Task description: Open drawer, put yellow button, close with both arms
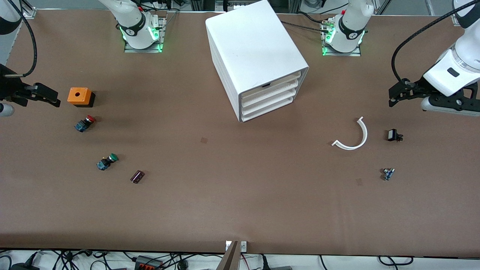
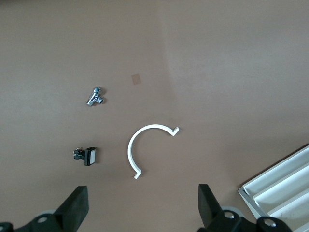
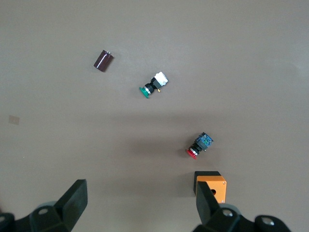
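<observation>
The white cabinet (image 1: 255, 52) stands mid-table near the arms' bases. Its top drawer (image 1: 270, 85) is shut, flush with the three below. A corner of the cabinet shows in the left wrist view (image 2: 285, 188). The yellow button shows in the front and right wrist views. My left gripper (image 1: 393, 98) is open and empty, up over the left arm's end of the table; in the left wrist view (image 2: 142, 208) it has bare table between its fingers. My right gripper (image 1: 50, 98) is open and empty over the right arm's end, beside the yellow button; it also shows in its own wrist view (image 3: 141, 203).
Near the right gripper lie a red-capped button (image 1: 84, 123), a green-capped button (image 1: 107, 161) and a dark cylinder (image 1: 137, 176). Near the left gripper lie a white curved strip (image 1: 354, 135), a small black switch (image 1: 393, 135) and a small metal part (image 1: 388, 173).
</observation>
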### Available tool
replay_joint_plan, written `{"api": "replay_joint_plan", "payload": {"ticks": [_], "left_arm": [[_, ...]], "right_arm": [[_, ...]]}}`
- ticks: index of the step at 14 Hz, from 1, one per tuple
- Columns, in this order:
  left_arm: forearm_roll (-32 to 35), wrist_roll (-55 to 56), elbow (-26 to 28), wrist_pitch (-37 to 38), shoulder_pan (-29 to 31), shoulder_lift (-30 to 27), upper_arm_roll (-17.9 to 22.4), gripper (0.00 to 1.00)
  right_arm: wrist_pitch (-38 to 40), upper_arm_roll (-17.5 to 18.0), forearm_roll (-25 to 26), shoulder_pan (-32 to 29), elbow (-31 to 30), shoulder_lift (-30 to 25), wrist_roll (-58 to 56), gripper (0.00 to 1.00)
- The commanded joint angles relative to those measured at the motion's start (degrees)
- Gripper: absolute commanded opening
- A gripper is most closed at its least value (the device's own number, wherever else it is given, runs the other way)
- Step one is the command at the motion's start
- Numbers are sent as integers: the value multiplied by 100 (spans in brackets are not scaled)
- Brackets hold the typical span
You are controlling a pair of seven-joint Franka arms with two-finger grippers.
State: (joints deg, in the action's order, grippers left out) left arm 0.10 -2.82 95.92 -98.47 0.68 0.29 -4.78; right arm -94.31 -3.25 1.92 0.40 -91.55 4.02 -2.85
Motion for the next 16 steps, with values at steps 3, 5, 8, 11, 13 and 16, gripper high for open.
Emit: {"api": "replay_joint_plan", "payload": {"ticks": [3, 5, 8, 11, 13, 16], "left_arm": [[-62, -140, 68, 12, -59, -38, 74, 100], [-54, -131, 67, 83, -59, -38, 56, 100], [-54, -131, 15, 100, -59, -38, 56, 100], [-54, -131, 15, 127, -59, -29, 65, 100], [-54, -139, 15, 118, -51, -11, 109, 100], [-54, -139, 15, 127, -51, -20, 65, 100]], "right_arm": [[-53, 9, 46, 4, -135, -120, 3, 100], [-61, 9, 46, 4, -135, -120, 3, 100], [-88, 9, 46, 4, -144, -94, 12, 100], [-79, 9, 46, 4, -144, -103, 12, 100], [-88, 9, 37, 4, -144, -103, 12, 100], [-88, 9, 37, 12, -144, -103, 12, 100]]}}
